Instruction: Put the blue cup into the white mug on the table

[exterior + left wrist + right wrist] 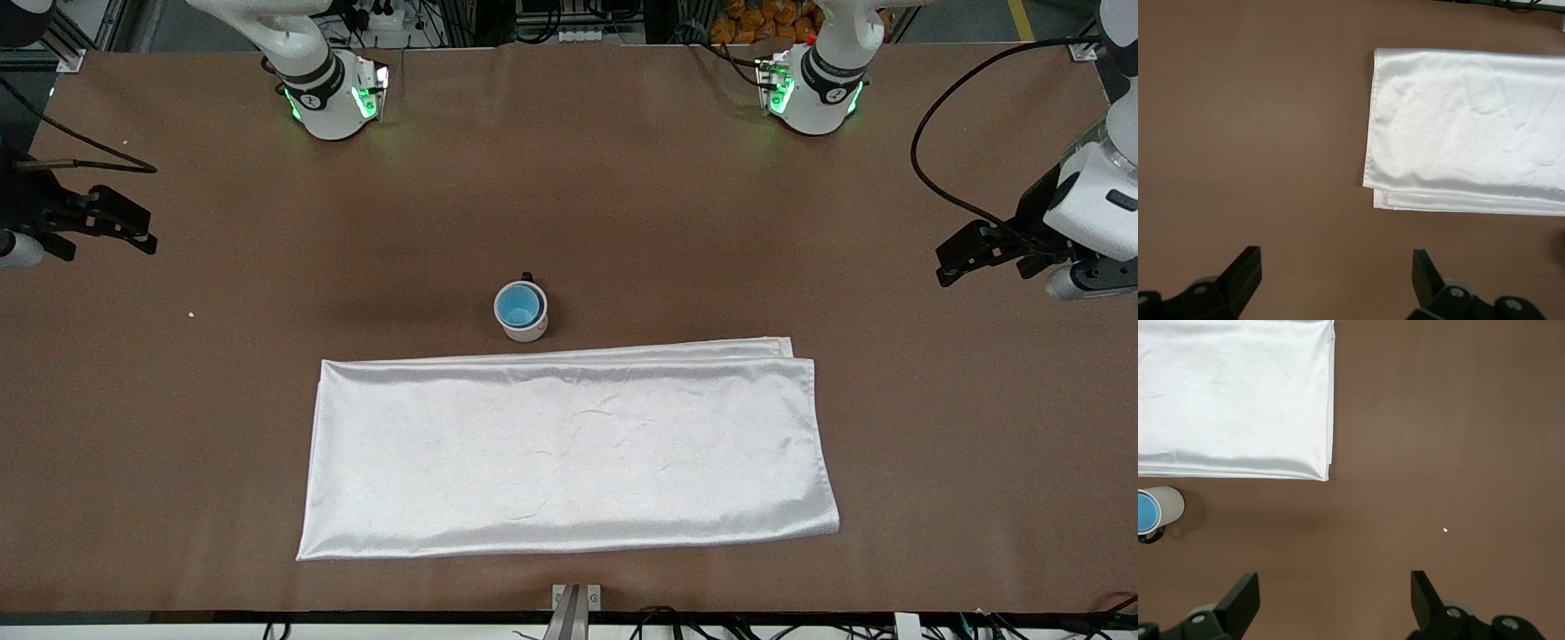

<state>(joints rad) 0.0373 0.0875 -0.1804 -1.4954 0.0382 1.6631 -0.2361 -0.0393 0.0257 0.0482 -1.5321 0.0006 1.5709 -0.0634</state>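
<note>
The blue cup (518, 305) sits inside the white mug (525, 332), which stands upright on the brown table (711, 222) mid-table, its dark handle pointing toward the robots' bases. The right wrist view shows the mug (1170, 504) with the blue cup (1146, 512) in it at the frame's edge. My left gripper (956, 262) is open and empty, waiting over the table at the left arm's end; its own view (1336, 273) shows bare table between the fingers. My right gripper (133, 233) is open and empty, waiting over the right arm's end (1335, 593).
A folded shiny white cloth (569, 444) lies on the table just nearer to the front camera than the mug; it also shows in both wrist views (1471, 127) (1231, 393). A tiny white speck (191, 314) lies toward the right arm's end.
</note>
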